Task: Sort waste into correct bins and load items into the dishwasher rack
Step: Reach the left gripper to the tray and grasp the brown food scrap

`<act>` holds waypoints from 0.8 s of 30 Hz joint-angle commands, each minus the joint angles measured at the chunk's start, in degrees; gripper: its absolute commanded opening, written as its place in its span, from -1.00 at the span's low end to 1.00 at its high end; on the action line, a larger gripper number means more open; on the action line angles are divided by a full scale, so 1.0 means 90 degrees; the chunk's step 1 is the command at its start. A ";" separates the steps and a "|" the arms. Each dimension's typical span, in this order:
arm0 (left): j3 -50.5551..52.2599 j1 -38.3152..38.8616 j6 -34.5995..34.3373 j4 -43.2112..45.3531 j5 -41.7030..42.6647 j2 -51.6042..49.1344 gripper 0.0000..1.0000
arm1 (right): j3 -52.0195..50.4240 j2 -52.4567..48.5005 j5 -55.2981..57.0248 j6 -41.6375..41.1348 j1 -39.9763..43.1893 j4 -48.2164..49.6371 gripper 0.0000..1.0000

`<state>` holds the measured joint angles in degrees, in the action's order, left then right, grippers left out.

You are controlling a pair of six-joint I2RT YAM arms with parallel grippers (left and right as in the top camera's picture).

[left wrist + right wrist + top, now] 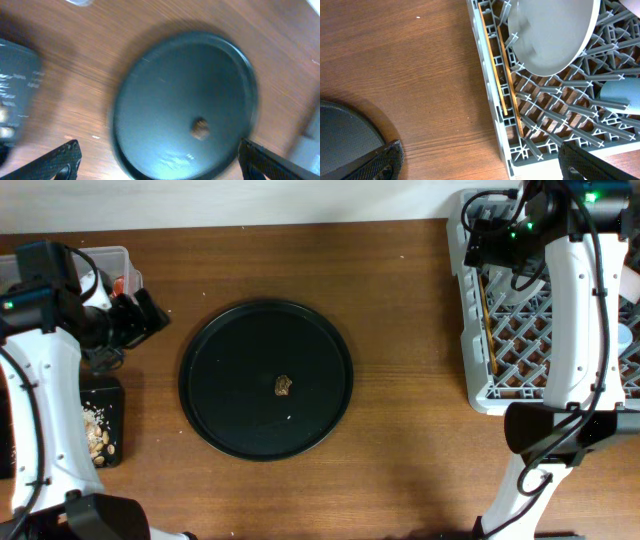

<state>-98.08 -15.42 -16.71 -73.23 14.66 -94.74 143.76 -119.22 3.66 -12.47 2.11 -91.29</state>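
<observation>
Overhead, a brown wood-grain surface (400, 470) runs up to a pale strip along the top edge. A large round black tray (230, 350) lies in the middle, with the small dark brown bit (284, 386) near its centre. At the left edge the clear tub (118, 255) holds the red wrapper (120, 283). Just below it, the black bin (108, 392) carries pale rice-like scraps (98, 438). The left arm (45, 370) partly covers both. At the right, the grey dishwasher rack (478, 385) sits under the right arm (578, 300). The chopsticks (487, 320) lie along its left side and the light-blue cup (626, 335) is at its right edge. The left wrist view is blurred and looks down on the tray and the brown bit. The left tool (160, 167) is spread wide and holds nothing. The right wrist view shows the white plate (550, 35), set among the tines beside the chopsticks. The right tool (480, 167) gapes wide and empty by the rack's left rim.
</observation>
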 commanded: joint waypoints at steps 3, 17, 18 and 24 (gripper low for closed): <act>0.0714 0.1399 0.0814 -0.0182 0.1064 -0.0007 0.98 | -0.0027 -0.0029 0.0100 -0.0053 0.0019 0.0005 0.97; 0.3155 0.4238 0.0204 0.2822 -0.1394 -0.0563 0.98 | -0.0027 -0.0029 0.0100 -0.0053 0.0019 0.0005 0.97; 0.3079 0.4238 0.0253 0.2742 -0.1392 -0.0692 0.98 | -0.0027 -0.0029 0.0100 -0.0053 0.0019 0.0005 0.97; 0.2771 0.4238 0.0782 0.3150 -0.1401 -0.1370 0.98 | -0.0027 -0.0029 0.0100 -0.0053 0.0019 0.0005 0.97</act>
<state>-71.61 22.61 -11.84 -46.65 2.72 -105.06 143.76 -119.22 3.66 -12.45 2.11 -91.26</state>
